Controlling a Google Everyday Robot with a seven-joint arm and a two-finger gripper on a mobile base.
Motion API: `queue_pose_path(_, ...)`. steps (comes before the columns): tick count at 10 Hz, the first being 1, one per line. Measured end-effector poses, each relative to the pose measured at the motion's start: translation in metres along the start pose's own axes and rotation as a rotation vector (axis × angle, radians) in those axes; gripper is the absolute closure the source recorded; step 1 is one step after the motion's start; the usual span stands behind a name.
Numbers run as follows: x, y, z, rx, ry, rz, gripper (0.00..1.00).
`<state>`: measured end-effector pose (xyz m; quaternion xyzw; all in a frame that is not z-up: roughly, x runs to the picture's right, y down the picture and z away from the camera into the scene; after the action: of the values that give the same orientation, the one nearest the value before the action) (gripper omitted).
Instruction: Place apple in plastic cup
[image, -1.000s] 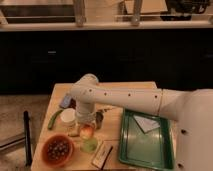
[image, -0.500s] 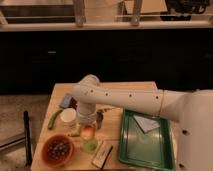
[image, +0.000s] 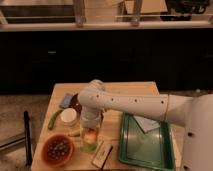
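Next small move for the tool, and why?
Probably open the tool a touch more: the apple below its tip is already inside the cup.

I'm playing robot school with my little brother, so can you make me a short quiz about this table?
1. True or false: the apple lies on the green tray.
2. What stands just left of the plastic cup in the picture? A) the green tray B) the orange bowl of dark bits C) the white paper
3. Fill in: the tool is down at the apple, right over the plastic ___.

Key: 1 false, the apple is in the cup, under the tool. 2 B. 3 cup.
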<state>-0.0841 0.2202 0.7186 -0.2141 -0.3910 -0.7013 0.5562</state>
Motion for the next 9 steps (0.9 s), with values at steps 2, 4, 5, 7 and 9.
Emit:
queue_pose_path(2,-0.002,-0.001,0.011,-0.01,-0.021,-0.013,0.2)
queue_pose_path(4,-0.003,-0.006,0.017,-0.018,-0.035,-0.028,0.2)
queue_pose_path(5,-0.004,-0.006,0.017,-0.017,-0.038,-0.03,0.2)
queue_pose_path(7,-0.005,-0.007,0.018,-0.013,-0.042,-0.036,0.2)
queue_pose_path(9,-0.005,-0.009,0.013,0.0,-0.03,-0.041,0.2)
